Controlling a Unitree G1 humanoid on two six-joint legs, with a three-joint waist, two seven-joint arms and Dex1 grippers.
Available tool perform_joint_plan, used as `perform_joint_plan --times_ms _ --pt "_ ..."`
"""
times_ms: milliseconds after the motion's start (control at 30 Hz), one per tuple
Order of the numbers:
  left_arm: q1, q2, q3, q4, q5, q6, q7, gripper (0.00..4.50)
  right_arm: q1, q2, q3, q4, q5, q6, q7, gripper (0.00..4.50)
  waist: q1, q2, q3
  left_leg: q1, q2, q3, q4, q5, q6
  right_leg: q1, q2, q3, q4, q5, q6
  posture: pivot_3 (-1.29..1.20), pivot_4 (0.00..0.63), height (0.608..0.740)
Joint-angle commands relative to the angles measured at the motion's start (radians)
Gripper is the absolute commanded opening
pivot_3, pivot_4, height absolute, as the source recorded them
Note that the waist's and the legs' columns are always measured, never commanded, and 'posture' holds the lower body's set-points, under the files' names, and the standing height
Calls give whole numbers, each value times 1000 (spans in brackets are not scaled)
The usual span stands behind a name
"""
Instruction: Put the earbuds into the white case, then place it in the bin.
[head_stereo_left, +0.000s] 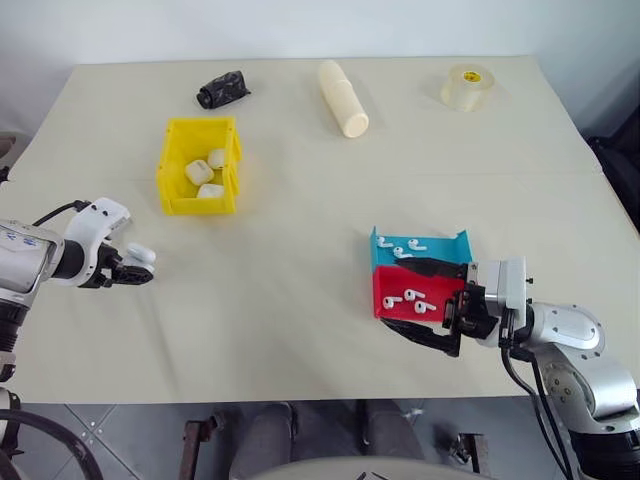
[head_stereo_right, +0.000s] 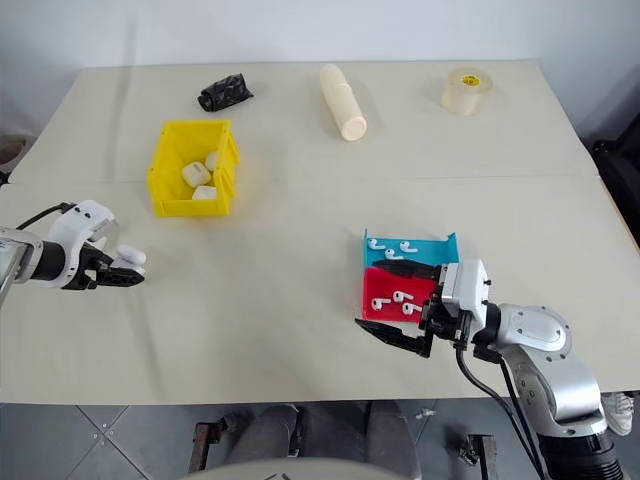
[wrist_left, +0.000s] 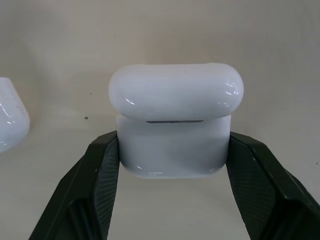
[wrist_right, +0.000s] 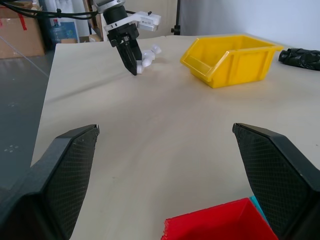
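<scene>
Item in hand: we are closing the left gripper on a white case, its two black fingers pressing the lower body from either side while the rounded lid stands open above them; in the head views this case is lying at the table's left edge, well apart from everything else, with a second white piece just beside it. Item idle: we are keeping the right gripper spread wide and empty, its fingers straddling the red tray, touching nothing. Stock: loose earbuds are lying in the red tray and more earbuds in the blue tray just behind it; the yellow bin is standing farther back on the left, already holding several white cases. Step, as we are judging it: securing the case, with the earbuds not yet loaded. Next requirement, in our estimate: the case is needing to be brought toward the trays, while the right gripper is picking up a tiny earbud, a fiddly pinch given how glossy and small they are.
</scene>
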Motion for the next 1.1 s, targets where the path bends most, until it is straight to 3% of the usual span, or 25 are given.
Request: perform_joint_plan --times_ms 33,167,300,400,500,633,867,1100 --pt "60 -29 88 -17 -16 -3 35 2789 10 -7 -10 -38 11 -2 -4 4500 1 0 0 0 0 0 0 0 0 0 0 0 0 0 0 0 150 740" --pt "221 -100 321 -168 -138 -172 -36 2789 16 -15 -20 -29 12 -1 3 4500 2 0 0 -1 0 -1 1 0 0 0 -1 0 0 0 0 0 150 740" --pt "387 -265 566 -348 -267 -494 -114 2789 15 -33 -41 -15 18 5 11 4500 8 -1 1 -3 0 -2 2 0 0 0 -3 -1 -2 0 0 0 150 740" --pt "448 -372 612 -439 -311 -605 -102 2789 14 -54 -60 0 21 5 16 4500 13 -3 1 -4 0 -2 3 -1 0 1 -3 -3 -5 0 0 0 150 740" --pt "476 -504 541 -525 -313 -801 -136 2789 34 -85 -108 12 24 7 22 4500 18 -1 0 -2 0 -1 2 -1 0 2 -3 -2 -5 0 0 0 150 740" --pt "469 -618 398 -561 -281 -921 -153 2789 93 -115 -180 -4 34 13 14 4500 30 -2 0 -1 0 -1 3 -1 0 5 -2 -3 -6 0 1 0 150 740" --pt "400 -768 145 -448 -221 -1161 -278 2789 281 -124 -357 -77 34 16 -14 4500 30 -1 0 0 -1 0 3 -1 1 5 -1 -2 -6 1 1 0 150 740" --pt "317 -845 18 -339 -191 -1249 -319 2789 501 -121 -566 -90 27 -8 33 4500 29 -1 0 0 -6 1 3 -1 2 6 -1 -2 -5 1 2 0 150 740"
